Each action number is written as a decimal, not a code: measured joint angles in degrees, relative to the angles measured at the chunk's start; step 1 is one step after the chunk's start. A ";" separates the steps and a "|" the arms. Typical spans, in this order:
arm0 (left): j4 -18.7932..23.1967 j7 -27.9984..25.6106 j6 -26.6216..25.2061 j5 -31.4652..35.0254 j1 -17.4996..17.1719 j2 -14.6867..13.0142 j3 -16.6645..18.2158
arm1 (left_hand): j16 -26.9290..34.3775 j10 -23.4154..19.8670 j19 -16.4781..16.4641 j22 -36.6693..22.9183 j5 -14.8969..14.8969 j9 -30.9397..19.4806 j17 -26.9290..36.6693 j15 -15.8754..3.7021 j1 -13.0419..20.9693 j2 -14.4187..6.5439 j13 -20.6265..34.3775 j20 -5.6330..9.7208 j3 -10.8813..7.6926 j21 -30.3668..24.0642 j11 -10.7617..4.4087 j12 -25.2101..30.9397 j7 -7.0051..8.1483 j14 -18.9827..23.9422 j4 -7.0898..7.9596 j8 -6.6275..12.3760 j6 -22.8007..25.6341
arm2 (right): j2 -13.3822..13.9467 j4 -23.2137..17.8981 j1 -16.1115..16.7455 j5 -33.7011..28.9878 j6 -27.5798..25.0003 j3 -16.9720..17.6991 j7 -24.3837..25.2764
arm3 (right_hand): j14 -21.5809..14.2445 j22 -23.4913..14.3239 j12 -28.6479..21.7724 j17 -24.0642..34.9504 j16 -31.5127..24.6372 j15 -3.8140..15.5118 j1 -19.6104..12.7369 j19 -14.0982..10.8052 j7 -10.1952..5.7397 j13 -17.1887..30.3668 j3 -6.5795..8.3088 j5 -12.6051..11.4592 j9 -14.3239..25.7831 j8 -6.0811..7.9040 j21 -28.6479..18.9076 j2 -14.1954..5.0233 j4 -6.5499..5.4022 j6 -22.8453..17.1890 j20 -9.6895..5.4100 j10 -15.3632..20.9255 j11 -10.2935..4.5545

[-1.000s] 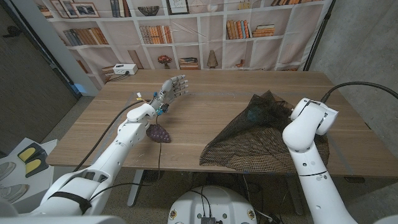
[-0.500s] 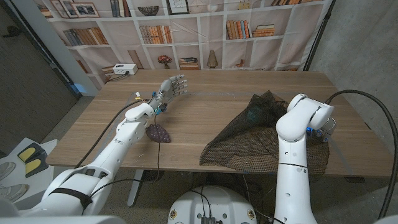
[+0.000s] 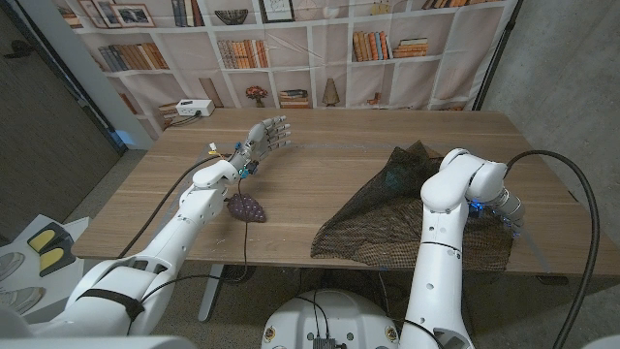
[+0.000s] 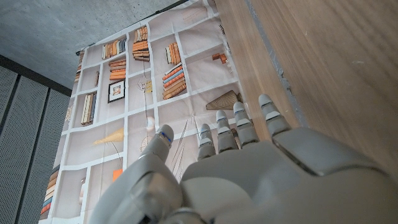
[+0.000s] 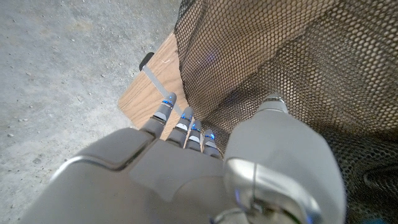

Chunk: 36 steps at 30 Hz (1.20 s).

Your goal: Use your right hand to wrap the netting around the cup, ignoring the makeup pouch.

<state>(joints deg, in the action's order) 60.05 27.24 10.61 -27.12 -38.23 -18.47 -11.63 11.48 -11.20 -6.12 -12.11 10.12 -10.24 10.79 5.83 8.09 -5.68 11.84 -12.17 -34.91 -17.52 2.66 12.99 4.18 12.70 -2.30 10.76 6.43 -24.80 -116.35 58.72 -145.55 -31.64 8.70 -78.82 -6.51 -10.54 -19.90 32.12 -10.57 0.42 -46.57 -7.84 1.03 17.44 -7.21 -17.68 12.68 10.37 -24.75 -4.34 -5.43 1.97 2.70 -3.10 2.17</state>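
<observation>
The black netting [image 3: 387, 218] lies spread over the right half of the table, humped at its far end over the cup [image 3: 394, 179], which shows only as a dim bluish shape through the mesh. My right arm [image 3: 455, 184] bends across the netting and hides most of my right hand [image 3: 506, 211] at the netting's right edge. In the right wrist view the right hand [image 5: 186, 162] holds its straight fingers [image 5: 185, 129] above the netting [image 5: 280, 56] edge, thumb spread apart against the mesh. My left hand [image 3: 264, 137] is raised above the table's far left, open. The purple makeup pouch [image 3: 246, 207] lies below it.
A white box [image 3: 193, 109] sits at the table's far left corner. A bookshelf backdrop [image 3: 291, 48] hangs behind the table. Bare wood [image 3: 320, 165] lies between the pouch and the netting. The table's right edge [image 5: 144, 87] is close beside my right hand.
My right arm has swung its elbow inward over the netting and the hand has moved to the netting's right edge. The netting, pouch and left hand have stayed put.
</observation>
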 measured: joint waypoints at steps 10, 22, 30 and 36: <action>0.29 0.00 0.04 -0.03 -0.30 -0.21 0.31 | 0.00 0.00 0.00 0.00 0.00 0.00 0.00 0.00 0.00 0.00 0.00 0.00 0.00 0.00 0.00 -0.29 0.00 0.00 0.00 0.00 0.00 | -0.80 4.29 -2.14 -0.93 -0.41 2.86 -0.07 | 0.00 0.00 -0.23 0.00 -0.29 0.00 -0.01 -0.77 0.30 0.26 -0.22 -0.34 0.00 0.24 0.00 0.00 0.23 0.30 -0.34 0.01 -0.01; 0.96 -0.53 -0.10 -0.02 -0.64 -0.45 0.43 | 0.00 0.00 0.00 0.00 0.00 0.00 0.00 0.00 -0.23 0.23 0.00 0.00 0.00 0.00 0.00 -0.28 0.00 0.00 0.00 0.00 0.00 | -1.06 9.75 -4.77 -1.78 -1.36 6.12 0.00 | -12.35 -0.57 -6.05 1.63 -6.67 1.92 -8.70 -9.73 -0.57 2.58 2.07 -2.30 0.72 1.51 -2.78 -3.47 4.94 -2.77 -3.90 6.01 -2.70; 0.97 -0.59 -0.23 0.02 -0.61 -0.45 0.43 | 0.00 0.00 0.00 0.00 0.00 0.00 0.00 0.00 -0.23 0.23 0.00 0.00 0.00 0.00 0.00 -0.28 0.00 0.00 0.00 0.00 0.00 | -1.08 12.13 -5.50 -3.14 -2.72 7.02 0.00 | -15.66 -1.95 -9.15 12.10 -16.99 2.13 -14.54 -15.33 -0.42 8.64 4.18 -2.44 3.43 1.74 -5.86 -5.09 8.52 0.81 -5.24 1.11 -3.43; 0.71 -0.54 -0.27 0.08 -0.44 -0.42 0.39 | 0.00 0.00 0.00 0.00 0.00 0.00 0.00 0.00 -0.23 0.23 0.00 0.00 0.00 0.00 0.00 -0.28 0.00 0.00 0.00 0.00 0.00 | -0.95 13.52 -5.58 -3.73 -4.44 7.09 0.41 | -23.96 -6.32 -22.74 24.83 -33.38 2.25 -22.06 -21.68 0.40 20.59 7.97 -0.88 10.53 11.38 -15.38 -5.35 11.83 -5.39 -5.43 9.51 -4.64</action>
<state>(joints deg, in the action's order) 60.76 26.70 10.34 -27.04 -38.68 -18.89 -11.25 11.48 -11.20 -6.12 -12.11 10.12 -10.24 10.79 5.83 7.86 -5.45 11.84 -12.17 -34.91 -17.52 2.66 12.72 4.19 12.70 -2.30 10.76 6.43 -25.75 -102.82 53.13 -149.28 -36.08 15.79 -78.41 -30.47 -16.87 -42.65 56.95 -43.94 2.68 -68.63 -29.52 1.43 38.04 0.76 -18.56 23.20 21.75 -40.14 -9.69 6.39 -3.42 -2.73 6.41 -2.47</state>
